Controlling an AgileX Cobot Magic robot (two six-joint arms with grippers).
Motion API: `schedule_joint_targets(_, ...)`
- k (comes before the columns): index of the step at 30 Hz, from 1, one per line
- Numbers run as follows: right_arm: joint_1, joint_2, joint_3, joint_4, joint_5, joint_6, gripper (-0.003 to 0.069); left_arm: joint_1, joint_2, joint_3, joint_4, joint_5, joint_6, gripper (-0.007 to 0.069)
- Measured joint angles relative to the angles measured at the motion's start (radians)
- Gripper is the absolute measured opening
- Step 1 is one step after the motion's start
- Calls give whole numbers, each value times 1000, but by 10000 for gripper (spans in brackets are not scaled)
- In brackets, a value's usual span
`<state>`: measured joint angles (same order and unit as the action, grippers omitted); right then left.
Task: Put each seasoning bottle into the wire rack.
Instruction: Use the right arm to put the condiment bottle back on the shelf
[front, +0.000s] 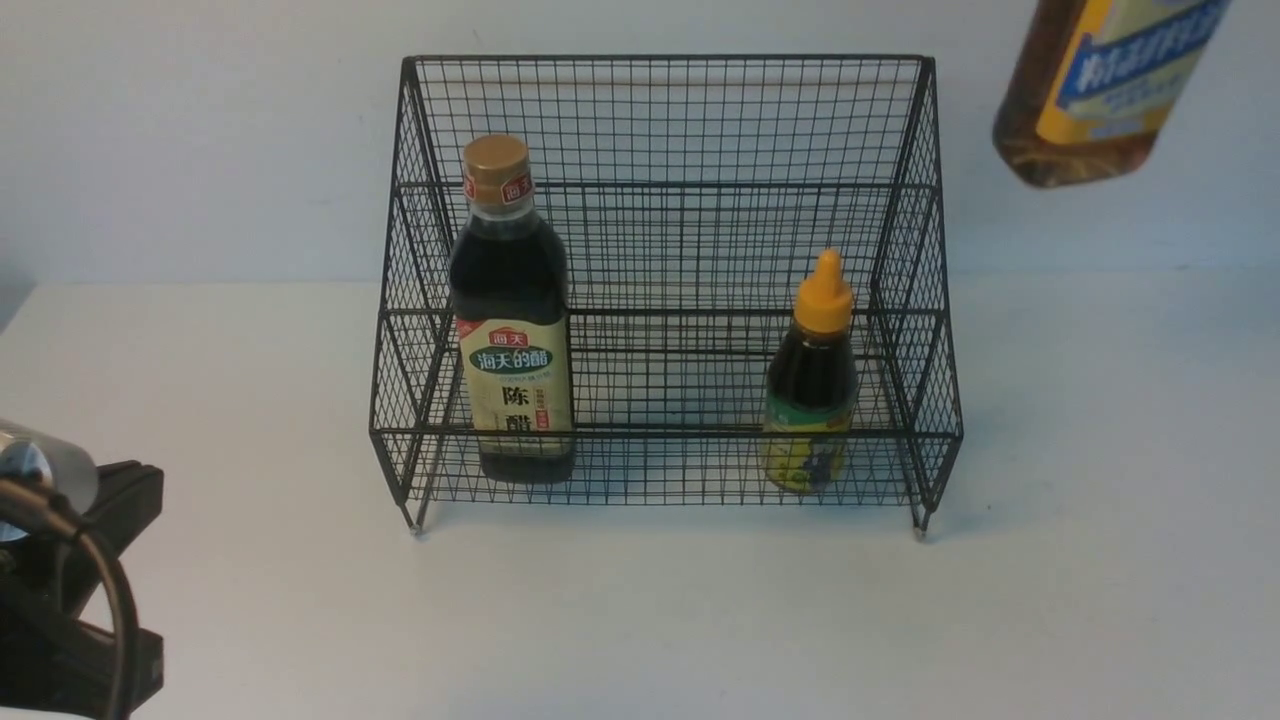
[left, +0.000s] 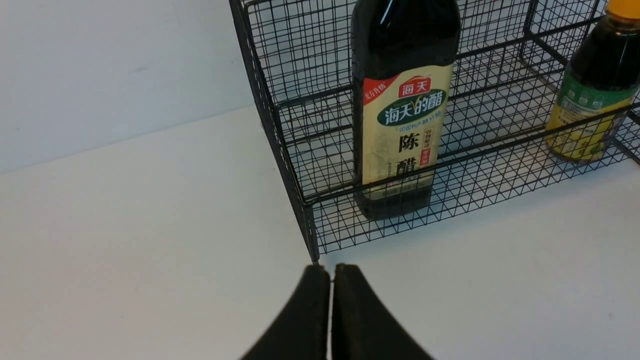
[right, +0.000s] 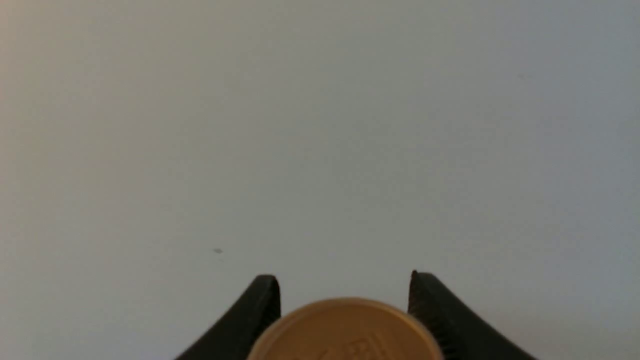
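Observation:
The black wire rack (front: 665, 58) stands mid-table against the wall. On its lower tier the dark vinegar bottle (front: 513, 330) with a tan cap stands upright at the left, and the small orange-nozzle squeeze bottle (front: 812, 385) stands upright at the right. The amber bottle (front: 1100, 90) with a yellow-blue label hangs tilted in the air, above and right of the rack. Its round tan cap (right: 345, 332) sits between the fingers of my right gripper (right: 342, 280), which is shut on it. My left gripper (left: 331, 270) is shut and empty, well to the left of the rack.
My left arm (front: 60, 560) rests low at the front left corner of the white table (front: 640, 620). A pale wall runs directly behind the rack. In the right wrist view only plain white surface shows beyond the cap.

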<state>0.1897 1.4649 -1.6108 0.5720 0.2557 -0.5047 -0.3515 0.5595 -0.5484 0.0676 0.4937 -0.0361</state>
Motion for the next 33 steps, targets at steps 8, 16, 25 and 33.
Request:
schedule_joint_targets(8,145,12,-26,57,-9,13,309,0,0,0,0,0,0,-5)
schedule_joint_targets(16,158,89,-26,88,-56,7,309,0,0,0,0,0,0,-5)
schedule_joint_targets(25,158,172,-26,146,-110,4,309,0,0,0,0,0,0,-5)
schedule_joint_targets(33,158,214,-41,161,-162,4,309,0,0,0,0,2,0,-5)
